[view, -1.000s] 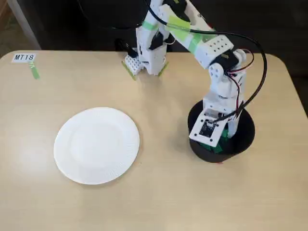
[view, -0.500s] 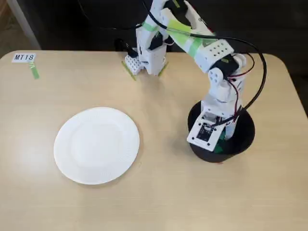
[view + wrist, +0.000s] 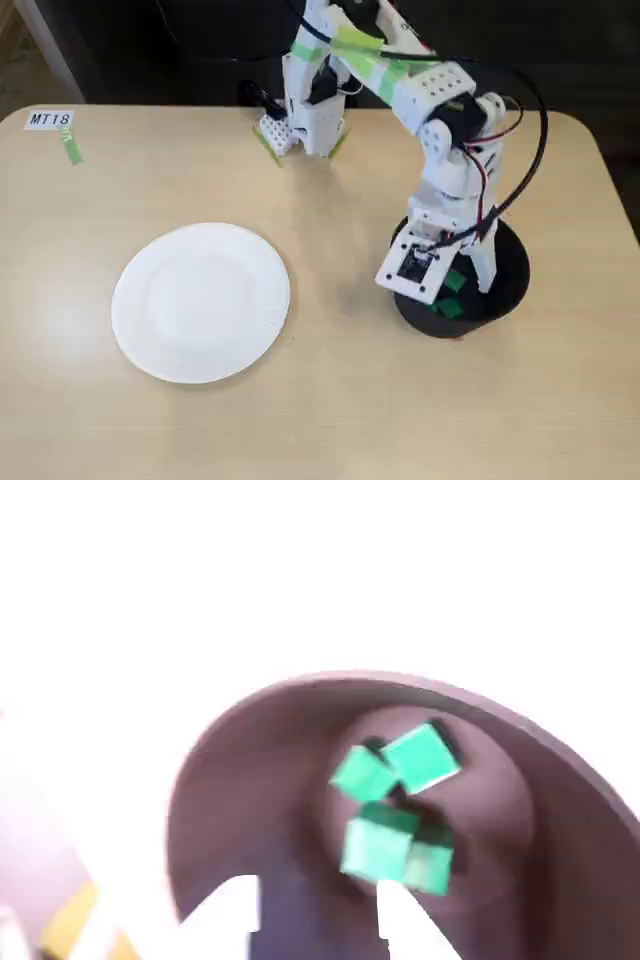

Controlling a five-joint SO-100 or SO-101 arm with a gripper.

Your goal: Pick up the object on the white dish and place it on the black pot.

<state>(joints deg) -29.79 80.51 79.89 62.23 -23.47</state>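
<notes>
In the wrist view the gripper (image 3: 318,920) enters from the bottom edge, its two pale fingertips (image 3: 232,908) standing apart with a clear gap and nothing between them. Just past the tips, down inside the pot (image 3: 250,780), lie four green cubes (image 3: 395,805) in a loose cluster on the floor: two side by side nearer the tips, two more beyond them, one tilted. Which of them is the task's cube cannot be told. The picture is washed out and blurred, so the surroundings of the pot show only as white.

In the fixed view the gripper (image 3: 440,290) hangs over the pot (image 3: 505,290), its white camera block covering the pot's left part; green cubes (image 3: 450,305) show inside, beside and under the fingers. Well to the left of the gripper lies the dish (image 3: 201,301), bare, flat on the table (image 3: 330,400). Beyond the gripper, toward the table's far edge, stands the arm's base (image 3: 312,110) with green tape on it. Far off at the left corner are a label reading MT18 (image 3: 50,119) and a strip of green tape (image 3: 71,148).
</notes>
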